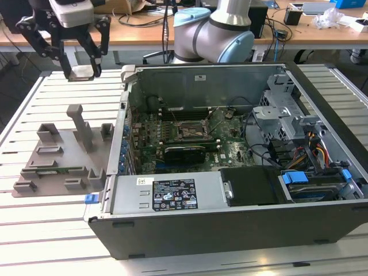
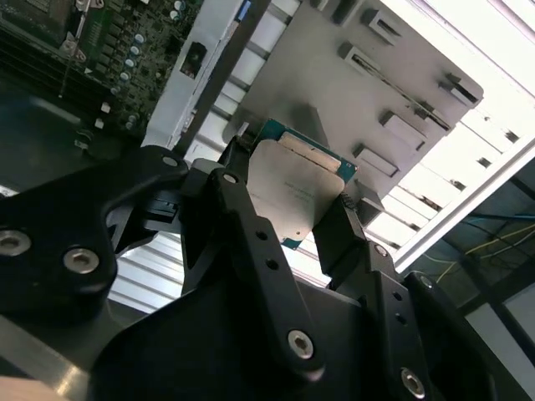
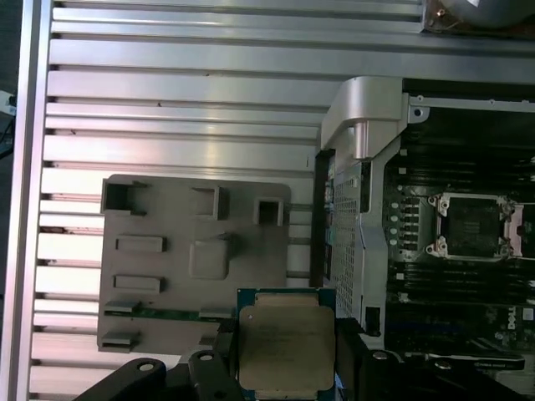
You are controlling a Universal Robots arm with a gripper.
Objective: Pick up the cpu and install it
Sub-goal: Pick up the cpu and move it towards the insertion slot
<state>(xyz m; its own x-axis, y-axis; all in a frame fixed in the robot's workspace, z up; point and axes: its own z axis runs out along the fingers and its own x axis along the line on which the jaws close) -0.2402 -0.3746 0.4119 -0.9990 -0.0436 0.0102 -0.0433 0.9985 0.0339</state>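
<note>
**While the gripper hangs over the slatted surface, its fingers clamp the chip**

Where the grey arm (image 1: 214, 31) reaches from behind the open computer case (image 1: 172, 236) toward the exterior view's left, the gripper (image 1: 82, 71) hangs high above the surface (image 1: 52, 230), pointing down. Its two black fingers (image 2: 242, 209) are closed on opposite edges of the chip (image 2: 294, 188), which is held flat between them, clear of everything below. In the exterior view the chip is a small pale slab at the fingertips, well apart from the case. In the first wrist view it shows in front of one edge of the tray (image 3: 167, 251).

The chip is a thin square. Its dull silver metal lid has rounded corners and sits on a green-edged board. The fingers are matte black linkages dotted with screw heads. The tray is flat grey plastic with upright blocks and shallow slots. The surface is pale ribbed metal, laid in long slats. Inside the case, the socket (image 3: 472, 227) is a dark square in a bright metal frame on the green circuit board.
</note>
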